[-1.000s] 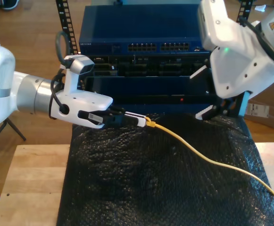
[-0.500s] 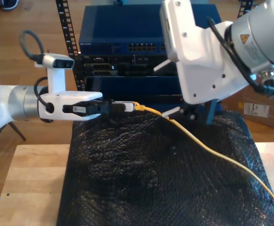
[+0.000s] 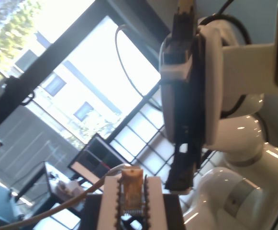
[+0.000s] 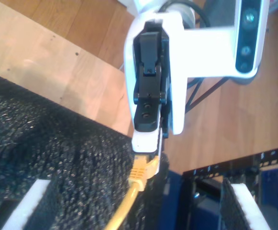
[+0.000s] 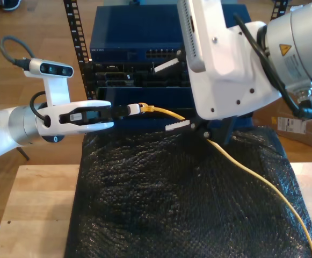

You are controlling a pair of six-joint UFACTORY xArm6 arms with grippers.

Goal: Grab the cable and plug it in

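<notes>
My first gripper (image 5: pixel 131 109) holds the cable (image 5: pixel 241 167) near its plug (image 5: pixel 144 108), fingers closed on it, left of centre in the exterior view. My second gripper (image 5: pixel 172 95) hangs open beside it. Next: hand off or aim at a switch port (image 5: pixel 161 54).

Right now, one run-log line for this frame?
phase: carry to rack | my first gripper: shut on cable at plug end, lifted over black mat | my second gripper: open, cable between fingers | plug: not inserted
</notes>
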